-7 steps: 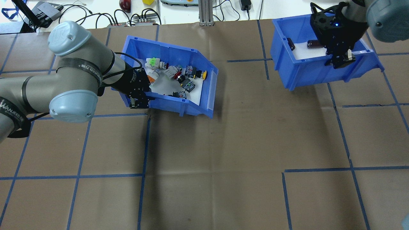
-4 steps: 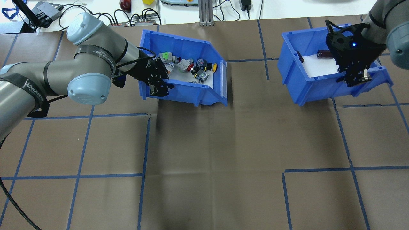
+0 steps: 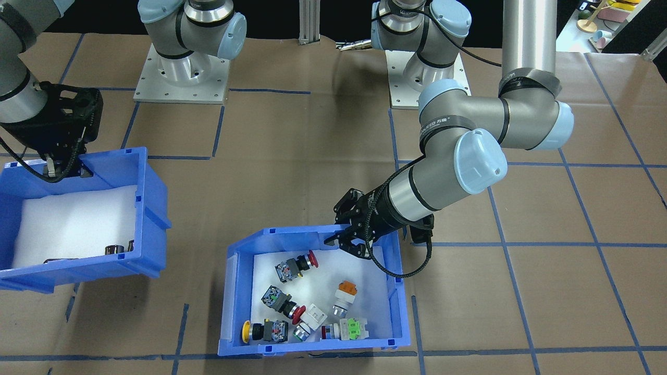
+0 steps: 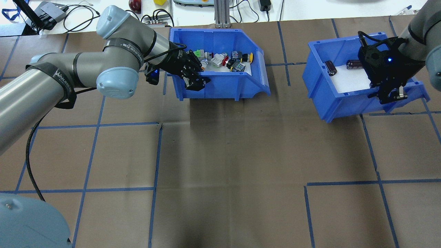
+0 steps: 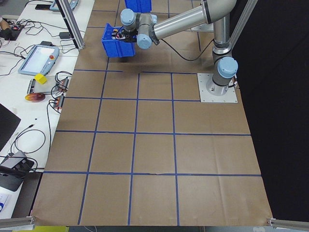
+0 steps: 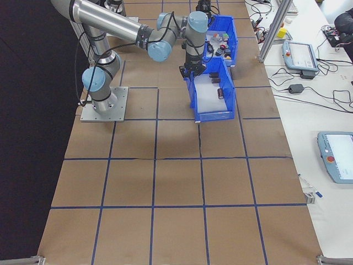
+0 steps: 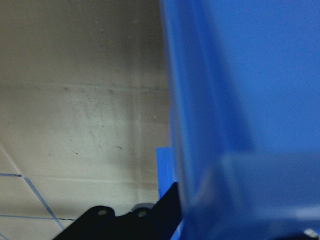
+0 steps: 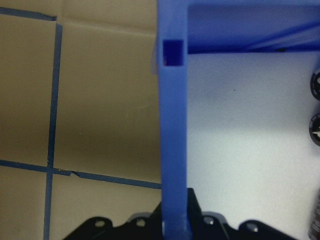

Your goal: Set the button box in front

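Button box [image 4: 220, 90], a blue bin holding coloured push-button switches [image 3: 302, 307], is held up above the far edge of the brown paper-covered table [image 4: 224, 165], just in front of the aluminium post [image 4: 219, 13]. Left gripper [image 4: 196, 82] is clamped on the wall of the button box at its end away from the sloped cut-out. To the right of the button box, well apart, the second blue bin [image 4: 339, 103] is pinched at its near wall by the right gripper [image 4: 391, 96].

My left gripper [image 4: 195, 82] straddles the near wall of the button box [image 4: 220, 88], which is held up above the table's [image 4: 227, 155] far edge. My right gripper [image 4: 388, 94] straddles the second bin's [image 4: 339, 101] near wall, toward the far right corner.
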{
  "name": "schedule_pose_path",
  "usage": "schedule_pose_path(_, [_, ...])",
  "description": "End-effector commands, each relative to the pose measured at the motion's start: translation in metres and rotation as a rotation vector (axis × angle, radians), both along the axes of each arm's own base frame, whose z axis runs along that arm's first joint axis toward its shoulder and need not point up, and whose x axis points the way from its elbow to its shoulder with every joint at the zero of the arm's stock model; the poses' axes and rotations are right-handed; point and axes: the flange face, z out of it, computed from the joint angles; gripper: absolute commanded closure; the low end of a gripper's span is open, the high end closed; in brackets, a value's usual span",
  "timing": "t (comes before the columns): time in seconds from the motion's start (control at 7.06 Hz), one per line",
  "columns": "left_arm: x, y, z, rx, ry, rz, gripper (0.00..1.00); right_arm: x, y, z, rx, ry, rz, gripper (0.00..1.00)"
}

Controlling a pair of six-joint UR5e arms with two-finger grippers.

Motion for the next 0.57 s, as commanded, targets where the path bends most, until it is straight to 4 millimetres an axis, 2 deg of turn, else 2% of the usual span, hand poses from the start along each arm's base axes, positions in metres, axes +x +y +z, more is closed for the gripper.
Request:
schedule_pose_path(0.0, [-0.018, -0.014, -0.027, -0.077, 0.020, -0.020, 1.00, -0.001, 0.004, -0.006, 0.012, -0.003, -0.004, 0.94])
schedule_pose_path(0.28, [-0.022, -0.010, -0.037, -0.073, 0.040, -0.036, 1.00, 0.000, 0.005, -0.002, 0.002, 0.002, -0.006, 0.94])
schedule_pose_path(0.43, [-0.027, -0.005, -0.037, -0.055, 0.105, -0.045, 1.00, -0.001, 0.005, -0.001, 0.001, 0.002, -0.005, 0.94])
